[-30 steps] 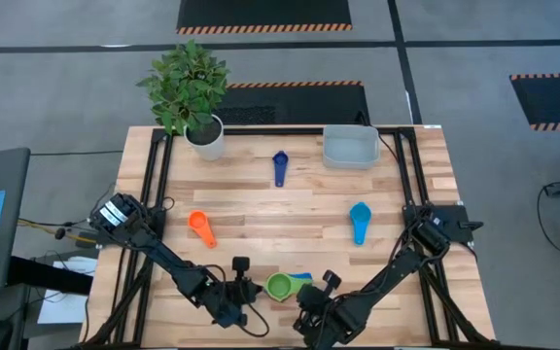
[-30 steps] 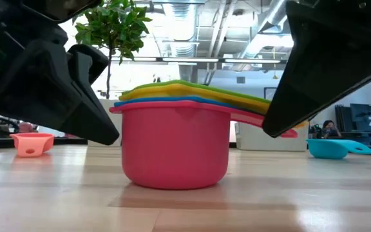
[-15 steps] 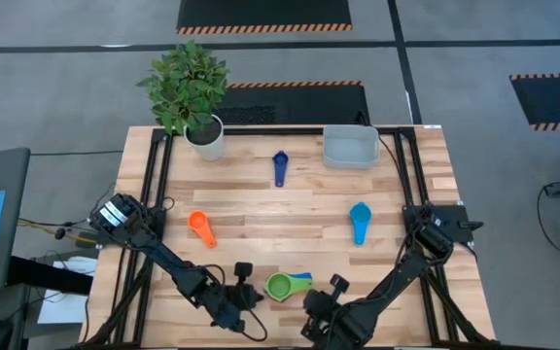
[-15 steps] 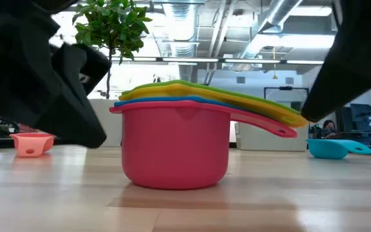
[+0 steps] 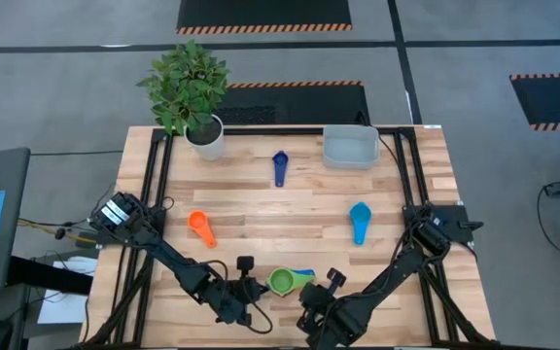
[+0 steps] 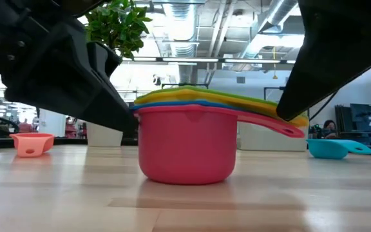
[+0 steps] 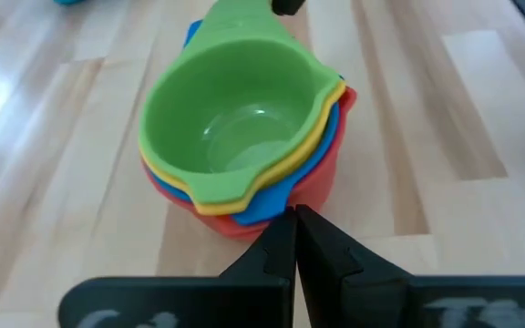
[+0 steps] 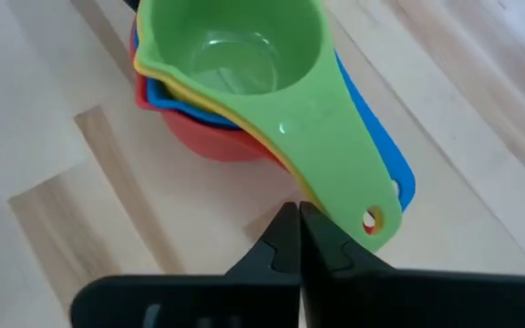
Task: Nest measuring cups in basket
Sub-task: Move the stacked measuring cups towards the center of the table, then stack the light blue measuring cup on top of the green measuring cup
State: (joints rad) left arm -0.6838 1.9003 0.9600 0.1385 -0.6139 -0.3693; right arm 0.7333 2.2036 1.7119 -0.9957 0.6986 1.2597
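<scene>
Near the table's (image 5: 261, 209) front edge: a nested stack (image 5: 285, 283) of 4 measuring cups — red outermost, then blue, yellow, green on top — upright, mouths up. Handles fanned together, long axis toward the right arm's side. Left gripper (image 5: 251, 288) shut, tips pressed together at the stack's rim opposite the handles. Right gripper (image 5: 327, 286) shut, tips together just beside the handle ends. Lying loose: orange cup (image 5: 200, 227), handle toward the front; light blue cup (image 5: 359, 221), handle toward the front; dark blue cup (image 5: 280, 166), handle toward the front as well. At the back edge — basket (image 5: 349, 148), with a potted plant (image 5: 192, 92) well apart from it.
</scene>
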